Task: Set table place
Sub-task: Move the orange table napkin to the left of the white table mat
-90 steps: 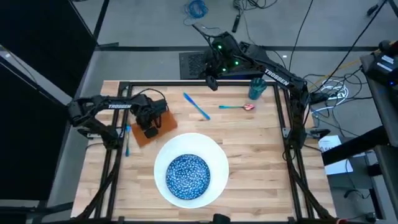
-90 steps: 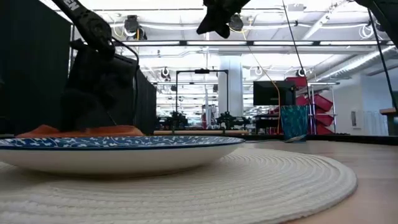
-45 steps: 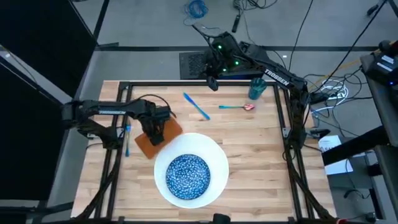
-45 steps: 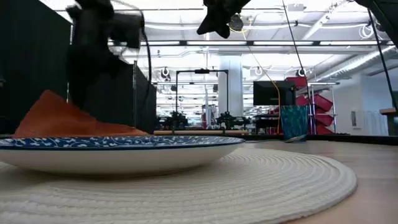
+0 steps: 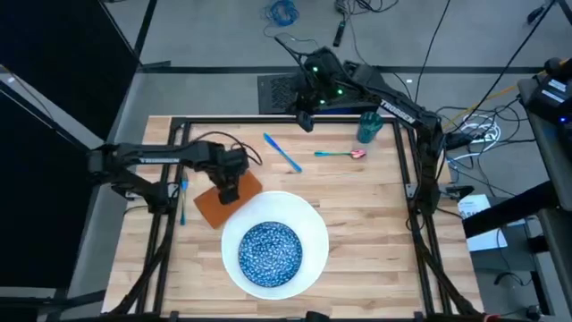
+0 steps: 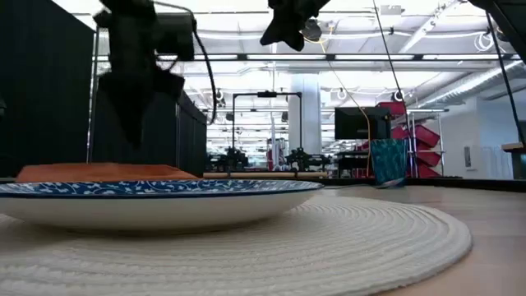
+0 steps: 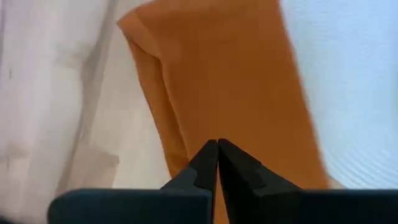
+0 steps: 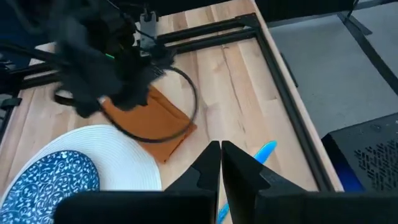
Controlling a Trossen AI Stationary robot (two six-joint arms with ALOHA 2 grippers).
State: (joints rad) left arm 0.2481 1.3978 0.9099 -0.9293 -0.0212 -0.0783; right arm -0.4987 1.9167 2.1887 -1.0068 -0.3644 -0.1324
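Both grippers are showing fingers pressed together, pinching nothing. Left gripper (image 5: 229,194) is hanging over the napkin (image 5: 207,207) beside the plate (image 5: 308,218); right gripper (image 5: 305,121) is waiting at the far edge.

The wooden table (image 5: 357,215) fills the middle of the high view, ringed by a black rail frame. Low and centre lies a blue-patterned plate on a white round placemat, with an orange napkin (image 5: 207,207) touching its upper-left edge. Toward the top sit 1 blue utensil (image 5: 282,152), 1 spoon (image 5: 340,154) and a teal cup (image 5: 369,126); another blue utensil (image 5: 182,199) lies at the left rail.
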